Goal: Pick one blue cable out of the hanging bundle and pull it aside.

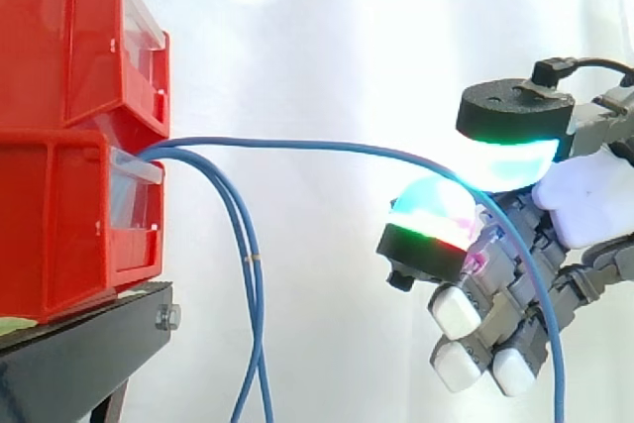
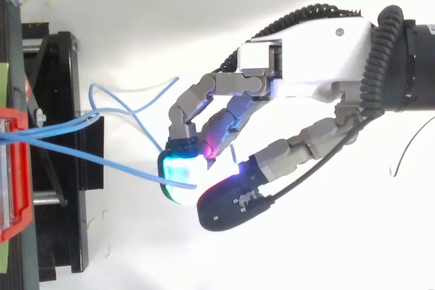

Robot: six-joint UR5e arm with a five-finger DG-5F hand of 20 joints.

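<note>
Here, my hand (image 2: 319, 66) pinches one thin blue cable (image 1: 297, 144) between glowing pads (image 1: 431, 215), well away from the red plastic bins (image 1: 69, 146). If the pinch is loose, the cable could slip free.

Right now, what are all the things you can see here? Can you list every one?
bins: two, red, stacked at the left of the side view
stand: one, black, under the bins
curtain: one, white, behind everything
hanging cables: two, blue, dropping from the lower bin's opening
pulled cable: one, blue, stretched from the same opening across to the hand
hand: one, white and grey, coming in from the right, pinching the pulled cable between thumb and finger
pads: two, glowing cyan, green and red, on the hand's fingertips
</note>
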